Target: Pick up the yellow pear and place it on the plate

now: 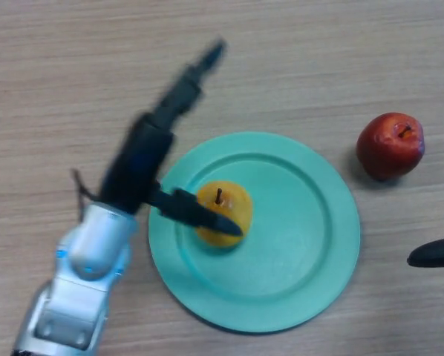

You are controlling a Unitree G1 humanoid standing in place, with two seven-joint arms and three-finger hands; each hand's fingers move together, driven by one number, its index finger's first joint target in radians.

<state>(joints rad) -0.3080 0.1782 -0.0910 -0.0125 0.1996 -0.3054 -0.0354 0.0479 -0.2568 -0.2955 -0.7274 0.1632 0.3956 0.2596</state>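
The yellow pear (223, 215) stands upright on the left part of the green plate (296, 230), stem up. My left hand (151, 159) is over the plate's left rim. Its fingers are straight and point up and away to the upper right, and its thumb (200, 213) reaches across the front of the pear. The fingers are not curled round the pear. Only a dark tip of my right hand (435, 253) shows at the right edge, to the right of the plate.
A red apple (390, 145) sits on the wooden table (59, 74) to the upper right of the plate.
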